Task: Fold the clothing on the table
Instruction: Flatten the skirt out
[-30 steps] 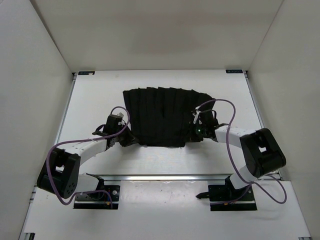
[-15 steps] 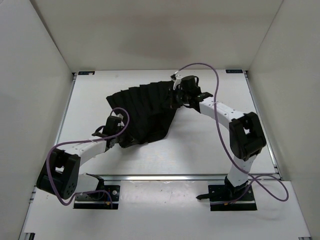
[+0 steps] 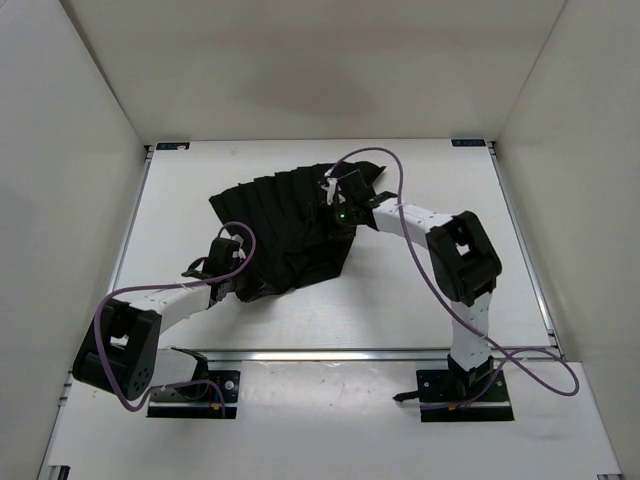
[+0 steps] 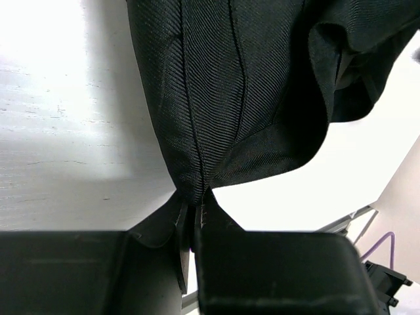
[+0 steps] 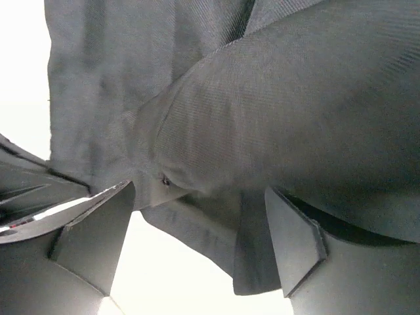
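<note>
- The left gripper has its jaws clamped on the near left corner of the black pleated skirt; that pinch should anchor the fold
- The right gripper has its jaws apart over the skirt's doubled-over right part; it should lift clear without snagging cloth
- The skirt lies on the white table

The overhead view is bright, even and sharp, lit softly from above; the white table shows only a faint shadow beside the clothing. The left wrist view burns out to glare at upper left, its weave crisp mid-frame and the bottom edge blurred. The right wrist view is dim, grey and soft, with glare along its left edge.
</note>
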